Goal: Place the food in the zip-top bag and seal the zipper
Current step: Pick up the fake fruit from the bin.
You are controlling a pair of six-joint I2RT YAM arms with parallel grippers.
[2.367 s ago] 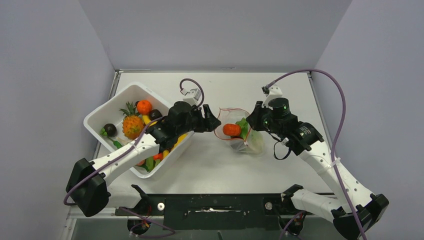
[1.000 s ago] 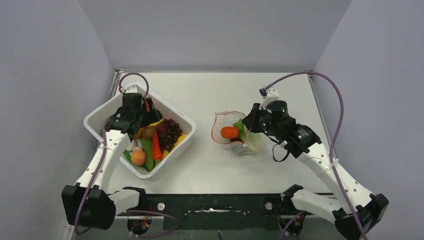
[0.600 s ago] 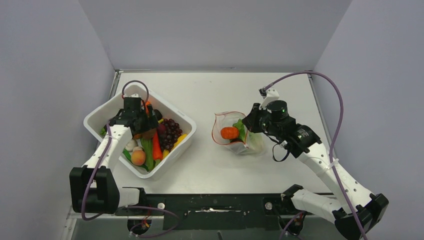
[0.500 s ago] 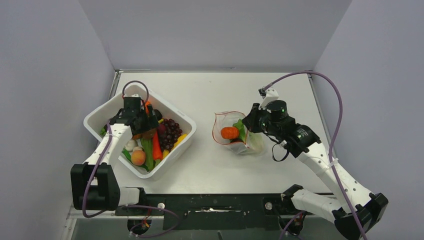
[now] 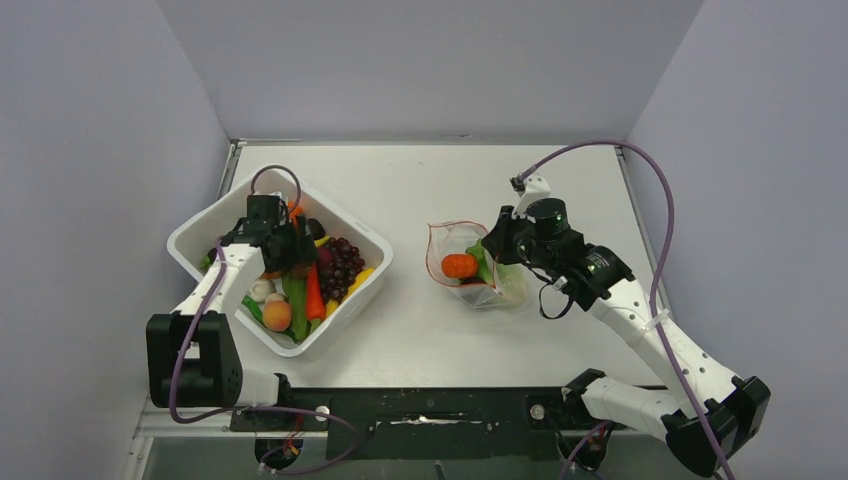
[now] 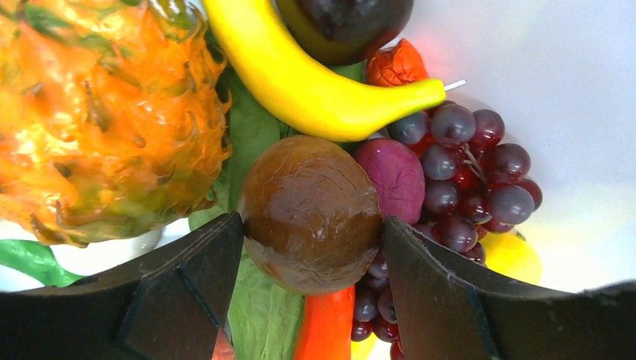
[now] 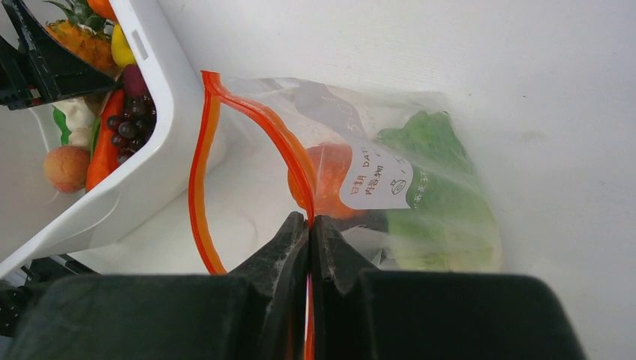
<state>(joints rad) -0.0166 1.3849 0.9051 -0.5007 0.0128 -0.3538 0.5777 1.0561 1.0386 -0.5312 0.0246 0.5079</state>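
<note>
Down inside the white tub [image 5: 372, 243], my left gripper [image 6: 311, 225] has its jaws on both sides of a brown round fruit [image 6: 311, 210], one finger touching each side; the fruit rests on the pile. Around it lie a pineapple [image 6: 97, 112], a banana [image 6: 315, 82], purple grapes [image 6: 472, 172] and green lettuce [image 6: 255, 315]. The clear zip-top bag [image 7: 255, 172] lies at mid-table, mouth toward the tub. My right gripper [image 7: 309, 219] is shut on its red-orange zipper [image 7: 196, 172] and holds the mouth open. An orange [image 5: 459, 265] and lettuce [image 7: 442, 195] lie inside the bag.
The tub [image 7: 157, 112] stands at the table's left, close to the bag's mouth. It also holds a carrot [image 5: 313, 293], a peach [image 5: 277, 315] and a dark plum [image 6: 345, 22]. Grey walls close in the table on three sides.
The left arm swung from beside the bag back over the tub and lowered into it. Its jaws have widened a little around the brown fruit. The right gripper and bag have barely shifted.
</note>
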